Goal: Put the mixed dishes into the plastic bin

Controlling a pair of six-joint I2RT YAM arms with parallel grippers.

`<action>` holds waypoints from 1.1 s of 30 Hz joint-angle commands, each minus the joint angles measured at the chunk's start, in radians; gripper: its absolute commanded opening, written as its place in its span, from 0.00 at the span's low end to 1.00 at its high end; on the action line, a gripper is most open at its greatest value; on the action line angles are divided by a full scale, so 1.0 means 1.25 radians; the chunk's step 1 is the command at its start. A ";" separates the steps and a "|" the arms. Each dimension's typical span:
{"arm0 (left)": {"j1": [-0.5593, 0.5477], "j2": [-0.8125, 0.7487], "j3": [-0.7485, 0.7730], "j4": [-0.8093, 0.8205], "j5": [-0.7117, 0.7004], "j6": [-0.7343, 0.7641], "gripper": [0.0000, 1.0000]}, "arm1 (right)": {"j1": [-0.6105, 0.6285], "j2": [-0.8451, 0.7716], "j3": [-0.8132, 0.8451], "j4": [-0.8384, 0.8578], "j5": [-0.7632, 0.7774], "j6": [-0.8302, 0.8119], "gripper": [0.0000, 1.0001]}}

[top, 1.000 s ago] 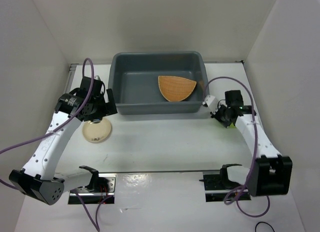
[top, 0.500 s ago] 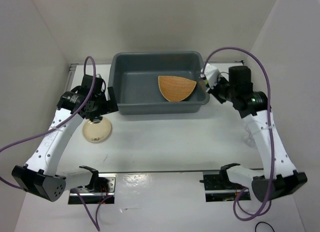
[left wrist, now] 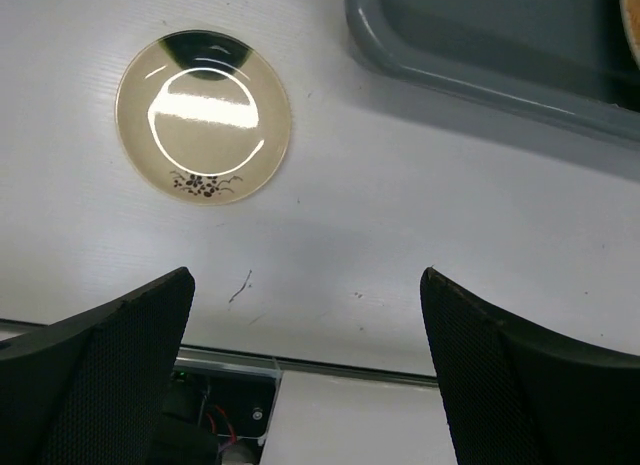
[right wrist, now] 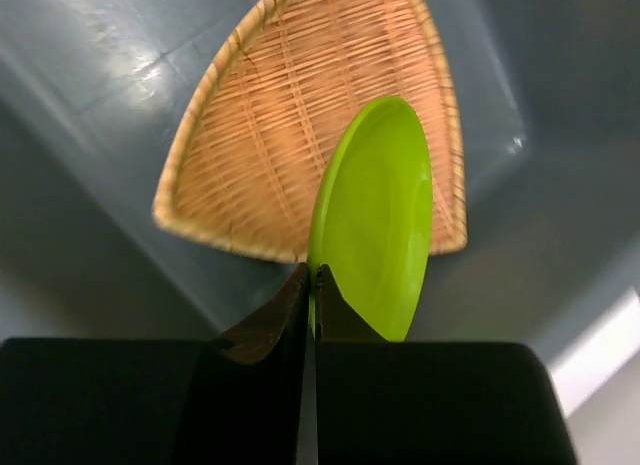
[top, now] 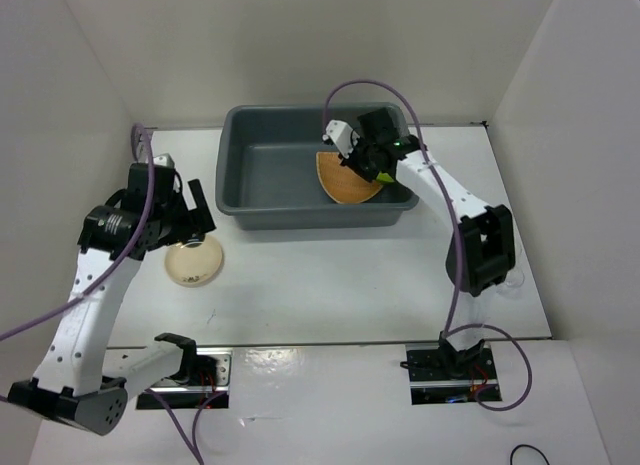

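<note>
The grey-blue plastic bin (top: 232, 170) stands at the back middle of the table. The orange-brown woven plate (top: 340, 182) lies inside it at the right. My right gripper (top: 366, 163) is over the bin, above the woven plate (right wrist: 270, 135). It (right wrist: 312, 275) is shut on the rim of the lime-green plate (right wrist: 378, 225) and holds it on edge. The cream saucer (top: 194, 262) lies on the table in front of the bin's left corner. My left gripper (top: 193, 213) hovers open and empty above the table, near the saucer (left wrist: 203, 117).
The bin's front wall (left wrist: 480, 75) runs along the top right of the left wrist view. White walls close in the table on three sides. A faint clear shape, possibly a cup (top: 512, 279), sits by the right arm's elbow.
My right arm swung from the table right of the bin up and left over the bin, carrying the lime-green plate. My left gripper moved a little left and up from the saucer.
</note>
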 commanded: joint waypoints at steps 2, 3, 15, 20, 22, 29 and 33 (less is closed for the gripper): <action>0.023 -0.058 -0.024 -0.055 -0.014 -0.012 1.00 | 0.013 0.101 0.084 0.090 0.038 -0.008 0.00; 0.023 -0.065 -0.037 -0.064 -0.014 -0.012 1.00 | 0.013 0.118 0.100 0.097 0.038 -0.008 0.00; 0.062 -0.116 -0.198 -0.011 0.074 -0.084 1.00 | 0.057 0.261 0.168 0.140 0.092 0.001 0.19; 0.092 -0.138 -0.274 0.082 0.146 -0.130 1.00 | 0.064 0.211 0.186 0.115 0.027 0.053 0.52; 0.118 -0.138 -0.300 0.109 0.169 -0.141 1.00 | 0.064 0.156 0.177 0.115 0.007 0.095 0.62; 0.247 -0.138 -0.448 0.232 0.236 -0.207 1.00 | 0.064 -0.158 -0.119 0.115 -0.003 0.164 0.72; 0.330 -0.145 -0.491 0.258 0.262 -0.273 1.00 | 0.064 -0.363 -0.329 0.109 0.053 0.185 0.81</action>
